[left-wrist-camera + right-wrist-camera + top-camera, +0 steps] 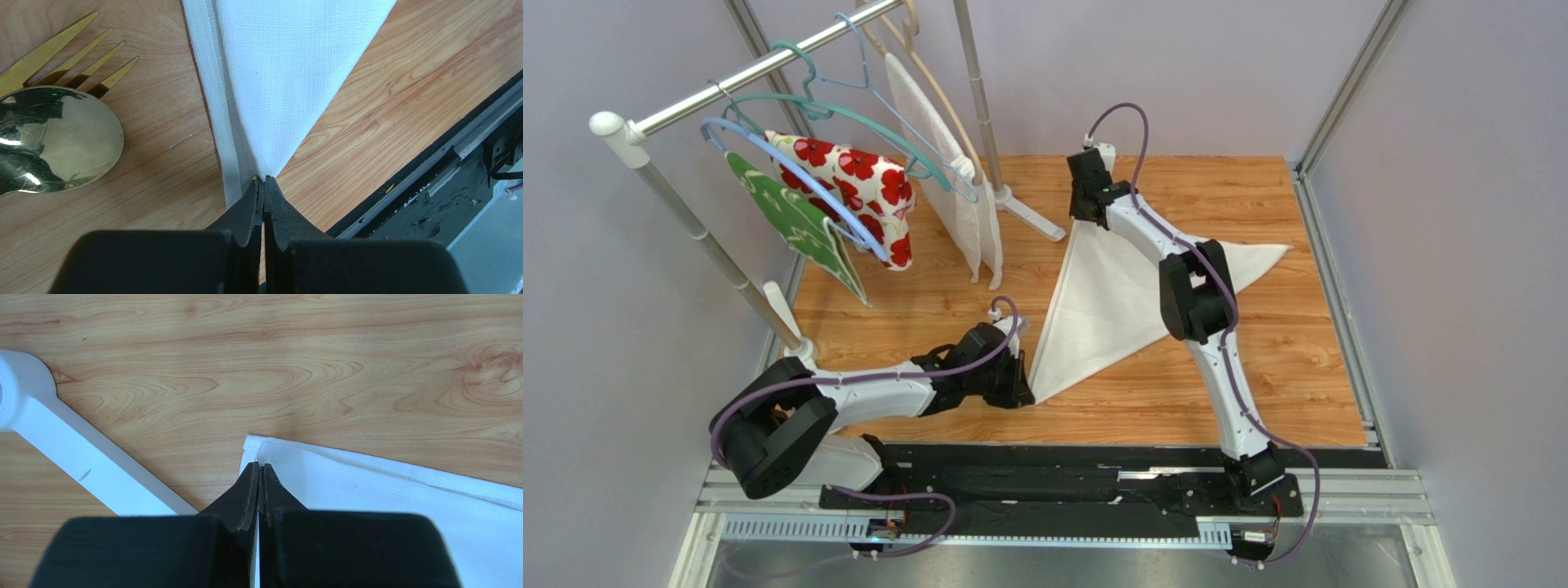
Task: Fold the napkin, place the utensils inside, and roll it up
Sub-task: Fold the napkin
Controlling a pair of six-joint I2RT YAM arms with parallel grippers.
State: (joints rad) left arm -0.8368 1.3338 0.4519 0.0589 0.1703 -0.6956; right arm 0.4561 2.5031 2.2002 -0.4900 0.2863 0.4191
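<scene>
The napkin (1112,306) lies on the bench (916,319) folded into a triangle, its long folded side running from the near-left corner out to the right. The right jaws are clenched on its far corner, just right of the white rack foot (73,459). The cloth runs in between the tips there. The left jaws are clenched at the near-left corner, where the point of the cloth meets their tips. It looks pinched, though only by the very tip. The utensils (58,138), a gold fork (67,58) and spoon (55,141), lie on the bench just left of that near corner, apart from the cloth.

The step in hand looks like finishing the diagonal fold. Along the left edge in the left wrist view a hemmed strip of the lower layer shows beside the upper one, so the two layers do not sit flush.

To do it well, the far corner wants to go down squarely over the corner beneath it, with the left edge drawn gently taut between the two grips so the layers line up and no slack bunches. The pull should stay low and light, since soft cloth slides on smooth wood and a tug could drag the whole triangle. The far jaws should let go first, lifting straight up so nothing snags. The near-left side should move with care, because the utensils are close enough to be knocked.
</scene>
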